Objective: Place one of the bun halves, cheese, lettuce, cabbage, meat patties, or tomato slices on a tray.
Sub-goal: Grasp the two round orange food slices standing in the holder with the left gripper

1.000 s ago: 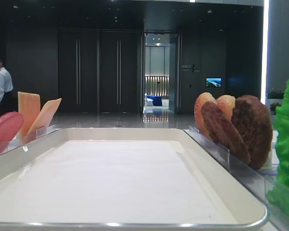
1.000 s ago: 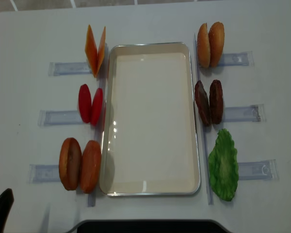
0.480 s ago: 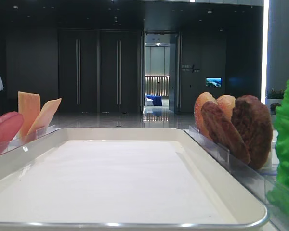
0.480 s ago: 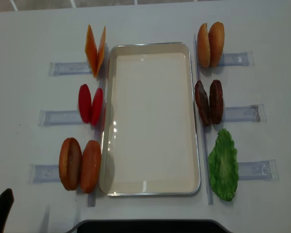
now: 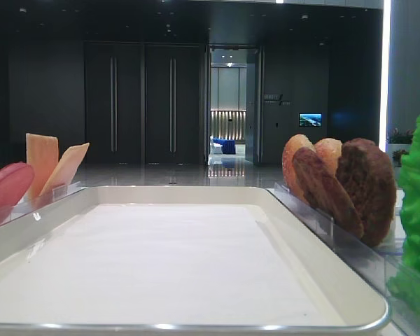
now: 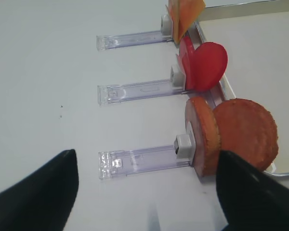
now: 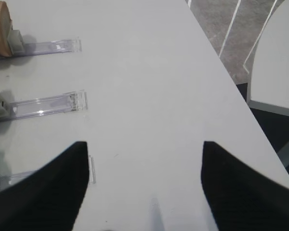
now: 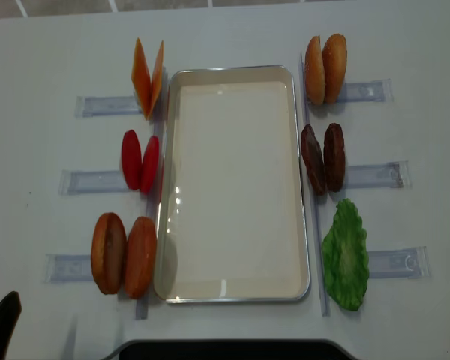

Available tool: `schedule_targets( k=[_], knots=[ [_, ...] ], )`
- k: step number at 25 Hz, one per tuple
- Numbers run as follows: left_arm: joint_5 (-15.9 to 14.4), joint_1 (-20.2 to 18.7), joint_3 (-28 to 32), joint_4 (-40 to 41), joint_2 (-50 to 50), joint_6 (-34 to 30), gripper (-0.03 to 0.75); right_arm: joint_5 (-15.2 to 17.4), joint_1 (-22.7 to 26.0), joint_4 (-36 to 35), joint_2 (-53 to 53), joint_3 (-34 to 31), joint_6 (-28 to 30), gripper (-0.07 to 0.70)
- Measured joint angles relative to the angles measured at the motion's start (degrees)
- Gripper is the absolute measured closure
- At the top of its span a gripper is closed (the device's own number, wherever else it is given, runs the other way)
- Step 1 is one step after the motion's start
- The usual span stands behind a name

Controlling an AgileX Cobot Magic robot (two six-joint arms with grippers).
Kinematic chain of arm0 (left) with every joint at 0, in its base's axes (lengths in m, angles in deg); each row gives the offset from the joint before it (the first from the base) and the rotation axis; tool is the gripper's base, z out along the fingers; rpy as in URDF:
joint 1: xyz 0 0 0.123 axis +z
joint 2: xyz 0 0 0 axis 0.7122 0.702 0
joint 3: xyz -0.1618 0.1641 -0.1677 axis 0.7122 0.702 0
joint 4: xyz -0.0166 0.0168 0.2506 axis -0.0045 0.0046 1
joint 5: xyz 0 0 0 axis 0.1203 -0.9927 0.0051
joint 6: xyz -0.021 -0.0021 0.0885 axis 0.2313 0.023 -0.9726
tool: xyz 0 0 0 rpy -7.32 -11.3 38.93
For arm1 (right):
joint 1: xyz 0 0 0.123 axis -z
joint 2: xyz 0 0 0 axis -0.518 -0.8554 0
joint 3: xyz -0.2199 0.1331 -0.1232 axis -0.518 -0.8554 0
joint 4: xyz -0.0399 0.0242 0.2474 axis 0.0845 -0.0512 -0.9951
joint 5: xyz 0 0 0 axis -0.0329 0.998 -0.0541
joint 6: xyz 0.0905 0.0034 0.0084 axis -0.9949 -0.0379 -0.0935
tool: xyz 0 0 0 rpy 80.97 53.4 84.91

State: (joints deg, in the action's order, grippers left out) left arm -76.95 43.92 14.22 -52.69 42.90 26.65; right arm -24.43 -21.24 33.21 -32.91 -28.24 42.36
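Note:
The white tray (image 8: pixel 232 69) lies empty mid-table. On its left stand cheese (image 8: pixel 148 79), tomato slices (image 8: pixel 140 161) and two bun halves (image 8: pixel 124 255). On its right are more bun halves (image 8: pixel 326 69), meat patties (image 8: pixel 322 159) and green lettuce (image 8: pixel 346 255). Cabbage is out of view. My left gripper (image 6: pixel 145 154) is open near the table's front left corner, over bare table, in front and to the left of the near bun halves (image 6: pixel 231 134). My right gripper (image 7: pixel 144 143) is open over bare table, right of the holders.
Clear plastic holders (image 8: pixel 371 176) stick out sideways from each food pair. The table's right edge (image 7: pixel 231 82) runs close to the right gripper, with floor and a white chair (image 7: pixel 274 57) beyond. A dark base (image 8: pixel 225 349) sits at the front edge.
A person at the far left of the background has walked out of view. The grippers and the food have not moved.

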Motion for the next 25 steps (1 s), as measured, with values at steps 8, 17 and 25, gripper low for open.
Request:
schedule_targets(
  k=[8, 17, 25],
  knots=[
    [0.0, 0.0, 0.0, -2.0, 0.0, 0.1, 0.017, 0.0, 0.0, 0.0, 0.0, 0.0, 0.0, 0.160],
    [0.0, 0.0, 0.0, -2.0, 0.0, 0.2, 0.017, 0.0, 0.0, 0.0, 0.0, 0.0, 0.0, 0.160],
    [0.0, 0.0, -1.6, -1.3, 1.5, 4.0, 0.017, 0.0, 0.0, 0.0, 0.0, 0.0, 0.0, 0.160]
  ],
)
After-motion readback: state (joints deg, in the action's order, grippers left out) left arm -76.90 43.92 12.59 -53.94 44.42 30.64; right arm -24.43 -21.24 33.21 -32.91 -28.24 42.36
